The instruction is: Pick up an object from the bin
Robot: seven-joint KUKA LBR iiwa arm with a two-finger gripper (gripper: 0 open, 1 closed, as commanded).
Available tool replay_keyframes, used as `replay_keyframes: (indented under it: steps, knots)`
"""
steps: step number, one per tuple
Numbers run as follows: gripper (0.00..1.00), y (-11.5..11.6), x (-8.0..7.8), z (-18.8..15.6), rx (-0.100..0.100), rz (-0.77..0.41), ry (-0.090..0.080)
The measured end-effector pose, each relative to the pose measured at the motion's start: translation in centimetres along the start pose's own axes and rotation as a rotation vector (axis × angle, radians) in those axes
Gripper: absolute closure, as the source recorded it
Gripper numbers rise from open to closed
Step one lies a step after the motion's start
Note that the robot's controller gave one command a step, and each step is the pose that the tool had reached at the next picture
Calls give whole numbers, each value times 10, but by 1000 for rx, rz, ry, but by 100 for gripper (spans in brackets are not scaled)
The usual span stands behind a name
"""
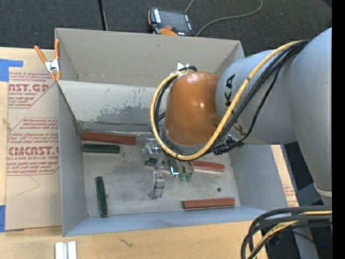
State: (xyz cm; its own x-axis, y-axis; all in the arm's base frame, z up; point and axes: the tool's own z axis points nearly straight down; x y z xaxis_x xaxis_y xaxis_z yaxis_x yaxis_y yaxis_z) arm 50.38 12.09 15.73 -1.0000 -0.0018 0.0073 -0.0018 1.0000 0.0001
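Note:
My gripper (158,189) hangs below the orange wrist cover over the bare middle of the bin floor, with nothing seen in it. A red-brown stick (209,167) lies just to its right, partly under the arm. Another red-brown stick (208,203) lies along the front wall at the lower right. A dark green stick (100,196) lies on the left of the floor, pointing front to back, well away from the gripper.
At the back left, a long red-brown stick (108,138) lies along the wall with a dark green stick (101,149) right in front of it. The arm and its cables cover the bin's back right.

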Motion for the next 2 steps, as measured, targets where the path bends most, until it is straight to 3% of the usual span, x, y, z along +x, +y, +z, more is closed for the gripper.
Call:
replay_keyframes:
  steps: [1, 2]
  knots:
    - [0, -59, -72, 41, 3, -50, -9]
    - [0, -65, -61, 89, -1, 76, -4]
